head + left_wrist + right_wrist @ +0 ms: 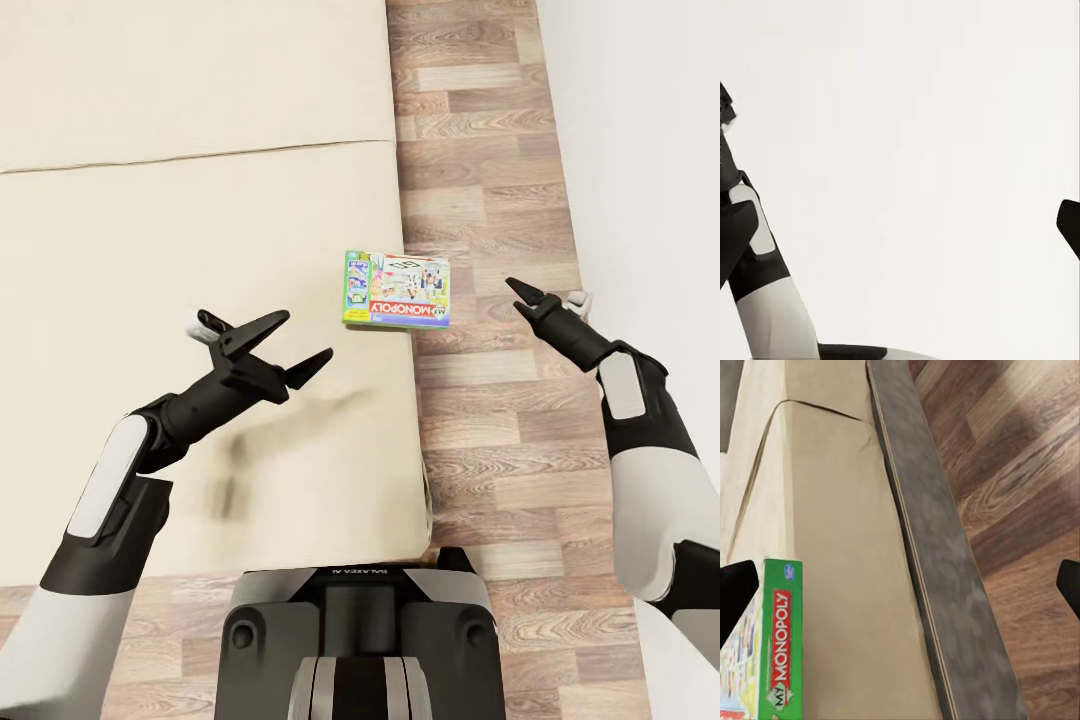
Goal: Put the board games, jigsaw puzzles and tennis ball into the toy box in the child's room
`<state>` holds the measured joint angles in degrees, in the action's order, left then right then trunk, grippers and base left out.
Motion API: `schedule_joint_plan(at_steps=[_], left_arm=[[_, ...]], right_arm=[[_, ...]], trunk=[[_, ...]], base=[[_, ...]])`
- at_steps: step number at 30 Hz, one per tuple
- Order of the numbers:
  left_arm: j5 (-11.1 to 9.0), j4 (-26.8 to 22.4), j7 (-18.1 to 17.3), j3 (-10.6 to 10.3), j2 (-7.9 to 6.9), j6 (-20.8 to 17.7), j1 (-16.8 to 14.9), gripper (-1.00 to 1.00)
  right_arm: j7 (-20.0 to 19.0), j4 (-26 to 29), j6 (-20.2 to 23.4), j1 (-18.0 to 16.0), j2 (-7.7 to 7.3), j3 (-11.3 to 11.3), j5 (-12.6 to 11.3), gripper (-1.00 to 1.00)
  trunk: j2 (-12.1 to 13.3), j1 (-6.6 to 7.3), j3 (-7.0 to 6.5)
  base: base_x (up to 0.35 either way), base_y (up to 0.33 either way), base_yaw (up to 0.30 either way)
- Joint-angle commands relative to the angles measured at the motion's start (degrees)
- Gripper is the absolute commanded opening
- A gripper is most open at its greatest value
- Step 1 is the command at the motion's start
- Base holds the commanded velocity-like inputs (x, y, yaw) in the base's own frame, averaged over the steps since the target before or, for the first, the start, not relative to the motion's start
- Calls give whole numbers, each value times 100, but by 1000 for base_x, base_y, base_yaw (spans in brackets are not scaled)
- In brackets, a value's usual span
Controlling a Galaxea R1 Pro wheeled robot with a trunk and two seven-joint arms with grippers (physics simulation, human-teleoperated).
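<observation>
One board game, a green-edged "Monopoly" box [396,288], lies flat at the right edge of the beige bed [200,200], its right side poking slightly past the mattress edge. My left gripper [308,335] hovers open over the mattress, a short way left of the box and nearer to me. My right gripper [545,293] hangs open over the wood floor, to the right of the box, holding nothing. In the right wrist view the box [772,652] shows close by on the bed [832,532], at the lower left, by the left finger. The toy box and the table are out of view.
A strip of wood-plank floor [480,450] runs between the bed and a white wall [640,150] at the right. The bed's grey side rail [937,555] borders the mattress. My base [360,640] stands at the bed's near edge.
</observation>
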<state>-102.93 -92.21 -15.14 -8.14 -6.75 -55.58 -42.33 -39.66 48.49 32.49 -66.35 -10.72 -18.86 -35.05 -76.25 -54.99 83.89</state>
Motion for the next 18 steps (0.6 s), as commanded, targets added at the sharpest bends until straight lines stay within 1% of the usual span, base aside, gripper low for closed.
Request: schedule_joint_plan(at_steps=[1,3,18], left_arm=[[34,3,-48,-6,-4,-2,-3,100],[34,3,-48,-6,-4,-2,-3,100],[34,3,-48,-6,-4,-2,-3,100]], right_arm=[[-6,-2,41,-36,1,-10,-27,100],[-6,-2,41,-77,1,-10,-27,100],[-6,-2,41,-77,1,-10,-27,100]], trunk=[[-2,0,2],[-2,0,2],[-2,0,2]], base=[[0,0,0],[0,0,0],[0,0,0]])
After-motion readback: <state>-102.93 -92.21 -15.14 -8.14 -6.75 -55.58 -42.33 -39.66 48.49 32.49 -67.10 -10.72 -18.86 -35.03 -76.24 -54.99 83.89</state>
